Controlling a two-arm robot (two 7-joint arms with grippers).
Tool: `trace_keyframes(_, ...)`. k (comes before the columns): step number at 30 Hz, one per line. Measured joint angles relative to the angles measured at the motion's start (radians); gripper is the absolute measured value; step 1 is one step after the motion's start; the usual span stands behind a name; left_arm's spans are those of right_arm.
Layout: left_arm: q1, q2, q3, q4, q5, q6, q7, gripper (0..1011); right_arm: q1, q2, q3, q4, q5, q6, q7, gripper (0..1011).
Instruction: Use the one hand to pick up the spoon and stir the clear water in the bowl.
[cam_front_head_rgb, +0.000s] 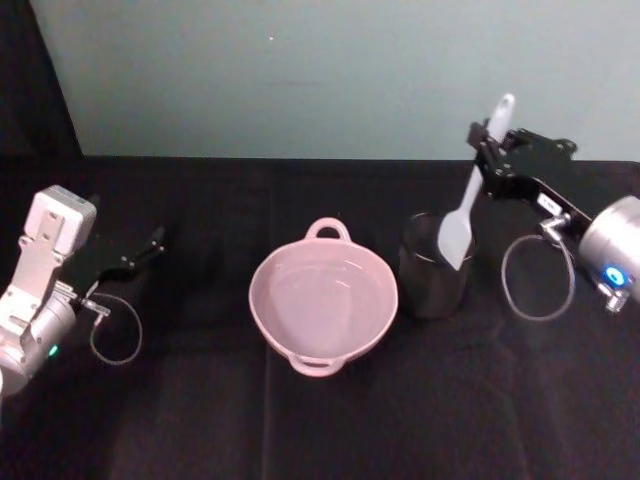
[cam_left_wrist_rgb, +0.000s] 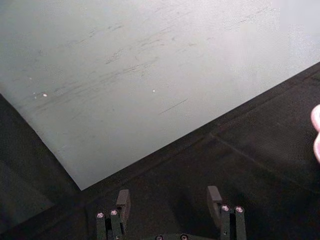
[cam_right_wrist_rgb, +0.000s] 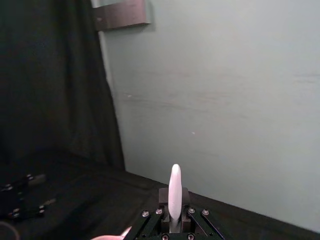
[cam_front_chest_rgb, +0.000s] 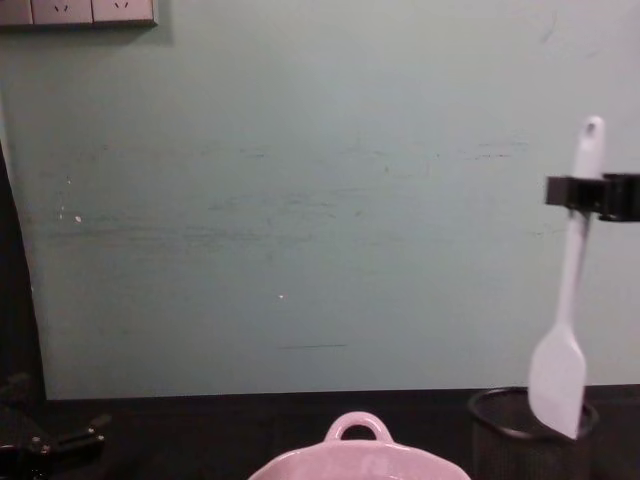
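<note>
The pale pink bowl (cam_front_head_rgb: 256, 300) sits mid-table with clear water in it, its loop handle (cam_front_chest_rgb: 357, 428) toward the wall. My right gripper (cam_front_head_rgb: 487, 142) is raised right of the bowl, shut on the thin handle of the white spoon (cam_front_head_rgb: 458, 238). The spoon (cam_front_chest_rgb: 565, 340) hangs upright, blade down, with its tip at the mouth of the black mesh cup (cam_front_head_rgb: 433, 275). In the right wrist view the spoon's handle end (cam_right_wrist_rgb: 174, 190) sticks up between the jaws. My left gripper (cam_front_head_rgb: 150, 242) rests far left on the table, its fingers (cam_left_wrist_rgb: 122, 202) spread open and holding nothing.
The mesh cup (cam_front_chest_rgb: 530, 432) stands just right of the bowl. Black cloth covers the table up to a pale green wall behind. Cable loops (cam_front_head_rgb: 537, 280) (cam_front_head_rgb: 115, 332) hang by the right wrist and the left wrist.
</note>
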Motion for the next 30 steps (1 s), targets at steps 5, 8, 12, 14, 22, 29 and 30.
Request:
trace_keyframes(5,0.000,0.000,0.000,0.000,0.000,0.000,0.000,1011,0.046,0.016,-0.040,-0.005,-0.002,0.019,0.028,119)
trace_keyframes(8,0.000,0.000,0.000,0.000,0.000,0.000,0.000,1011,0.081,0.023,-0.069,-0.016,-0.003,0.024,0.045,119)
trace_keyframes(12,0.000,0.000,0.000,0.000,0.000,0.000,0.000,1011,0.107,0.028,-0.090,-0.029,-0.008,0.024,0.050,119)
trace_keyframes(14,0.000,0.000,0.000,0.000,0.000,0.000,0.000,1011,0.115,0.029,-0.099,-0.035,-0.007,0.023,0.054,119)
trace_keyframes(22,0.000,0.000,0.000,0.000,0.000,0.000,0.000,1011,0.117,0.025,-0.147,-0.019,0.011,-0.007,0.082,119)
trace_keyframes(29,0.000,0.000,0.000,0.000,0.000,0.000,0.000,1011,0.108,0.018,-0.199,0.045,0.012,-0.075,0.113,119)
trace_keyframes(30,0.000,0.000,0.000,0.000,0.000,0.000,0.000,1011,0.107,0.018,-0.203,0.055,0.009,-0.084,0.115,119)
